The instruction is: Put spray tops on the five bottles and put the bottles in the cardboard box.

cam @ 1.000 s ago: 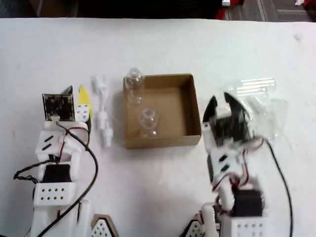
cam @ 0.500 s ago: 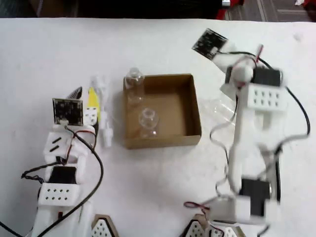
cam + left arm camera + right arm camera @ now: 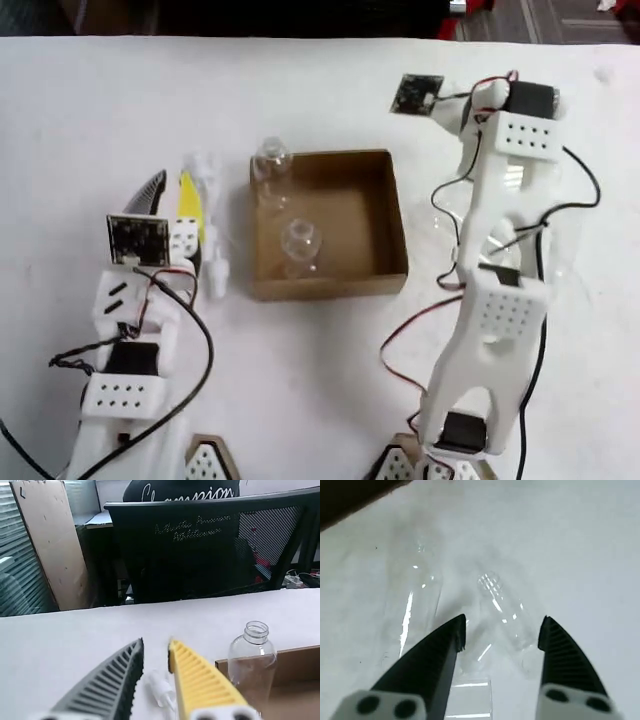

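Observation:
A cardboard box (image 3: 385, 215) lies open at the table's middle. One clear bottle (image 3: 300, 243) stands inside it without a top. A second topless bottle (image 3: 271, 163) (image 3: 252, 656) stands at the box's far left corner. Three white spray tops (image 3: 207, 240) lie in a row left of the box. My left gripper (image 3: 172, 178) (image 3: 155, 645) is open by a narrow gap just above one spray top (image 3: 161, 689). My right gripper (image 3: 503, 620) hangs open over two clear bottles (image 3: 502, 610) (image 3: 420, 600) lying flat on the table. The right arm (image 3: 495, 310) stretches over them right of the box.
Crinkled clear plastic (image 3: 568, 240) lies around the lying bottles at the right. A dark mesh chair (image 3: 200, 540) and a board (image 3: 50, 540) stand beyond the table's far edge. Cables trail from both arms.
The right arm rose from beside the box and stretched out far over the lying bottles. The left gripper crept right towards the spray tops.

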Motion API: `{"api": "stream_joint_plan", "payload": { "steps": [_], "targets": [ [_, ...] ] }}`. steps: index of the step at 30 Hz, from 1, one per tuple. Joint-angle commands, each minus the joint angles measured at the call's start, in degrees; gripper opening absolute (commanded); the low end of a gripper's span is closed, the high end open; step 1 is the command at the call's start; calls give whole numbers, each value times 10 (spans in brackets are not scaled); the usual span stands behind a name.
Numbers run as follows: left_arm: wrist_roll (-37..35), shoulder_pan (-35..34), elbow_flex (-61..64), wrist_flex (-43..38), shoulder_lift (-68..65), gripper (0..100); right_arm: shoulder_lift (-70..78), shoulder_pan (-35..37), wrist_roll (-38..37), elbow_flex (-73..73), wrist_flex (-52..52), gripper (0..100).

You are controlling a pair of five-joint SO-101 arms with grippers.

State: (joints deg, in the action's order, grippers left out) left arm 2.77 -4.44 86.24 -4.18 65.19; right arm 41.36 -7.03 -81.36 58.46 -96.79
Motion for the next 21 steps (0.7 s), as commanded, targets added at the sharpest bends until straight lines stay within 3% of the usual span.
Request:
{"api": "stream_joint_plan", "payload": {
  "steps": [1, 8, 21],
  "targets": [
    [26, -10, -6, -18, -1, 80, 65, -7, -44, 85, -15, 219],
    [36, -11, -6, -18, -1, 80, 148, -6, -75, 167, -14, 219],
    [36, -11, -8, -18, -1, 80, 177, -32, -137, 172, -14, 219]
  ]
}}
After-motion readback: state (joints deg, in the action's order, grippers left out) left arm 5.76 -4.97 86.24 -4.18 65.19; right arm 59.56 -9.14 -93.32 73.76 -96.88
